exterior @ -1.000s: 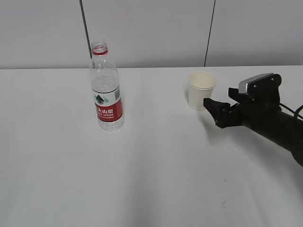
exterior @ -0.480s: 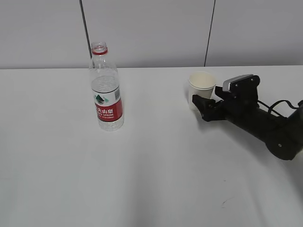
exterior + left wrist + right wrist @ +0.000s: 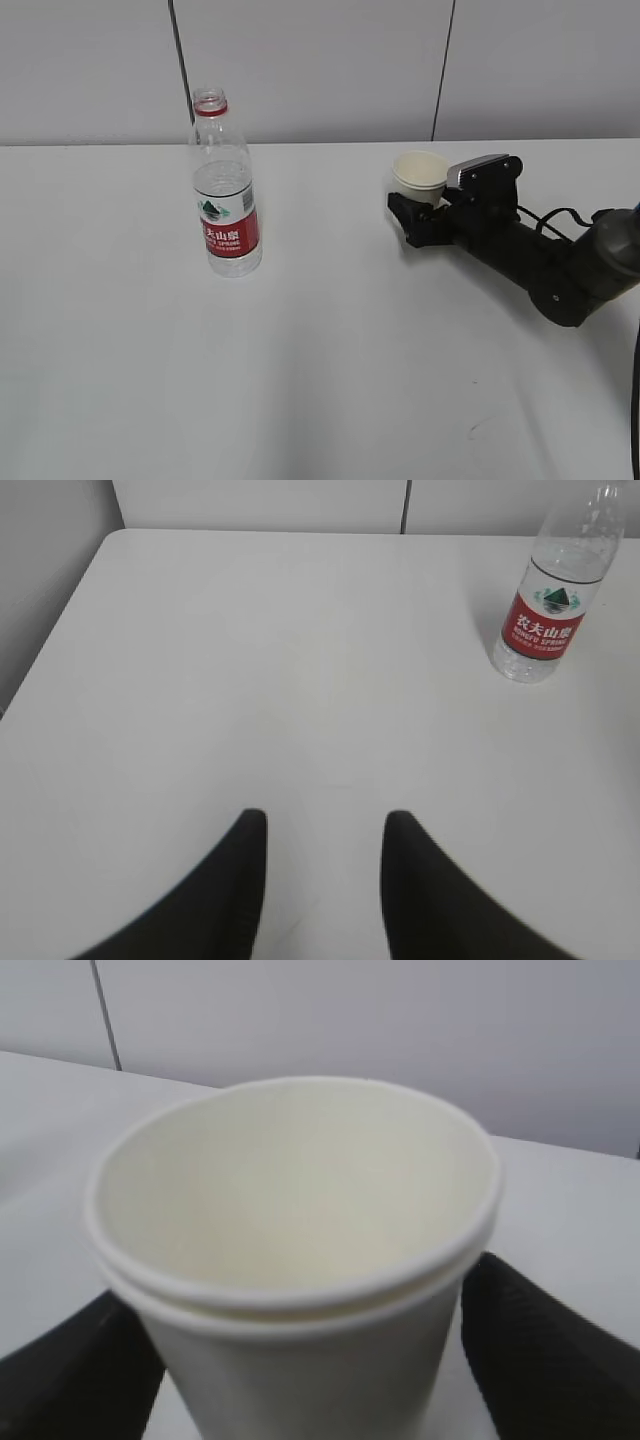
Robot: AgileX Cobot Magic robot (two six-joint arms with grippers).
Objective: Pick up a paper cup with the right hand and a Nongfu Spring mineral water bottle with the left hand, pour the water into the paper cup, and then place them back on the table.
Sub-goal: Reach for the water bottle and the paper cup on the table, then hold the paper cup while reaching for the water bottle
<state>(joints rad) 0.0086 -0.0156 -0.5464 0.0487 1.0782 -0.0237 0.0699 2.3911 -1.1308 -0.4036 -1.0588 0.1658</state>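
- Right hand [image 3: 425, 222] sits low on the table [image 3: 320, 380], fingers either side of the paper cup [image 3: 420, 176]. Jaws are wide apart; in the wrist view there's a sliver of gap on each side, so I'd say not gripping yet.
- The cup stands upright, well to the right of the Nongfu Spring mineral water bottle [image 3: 226, 190] and somewhat farther back on the table.
- Wrist cam shows a doubled rim: looks like two cups nested, or one w/ a stepped lip. Can't tell which. Inside looks dry and empty.
- Handling: thin paper, v. light, crushes easily. Best taken at the lower-mid wall w/ a gentle squeeze; too hard and it goes oval.
- Bottle: cap off, red neck ring showing, water [image 3: 224, 180] up to just above the label. Heavier, slick plastic, walls give a bit. Take it at or just above the label.
- Left hand [image 3: 322, 880]: only its wrist cam shows it, fingers spread, holding nothing. The bottle [image 3: 553, 600] is far off, up and right of it.
- Exterior view gives the cup-to-bottle layout, which neither wrist cam does.
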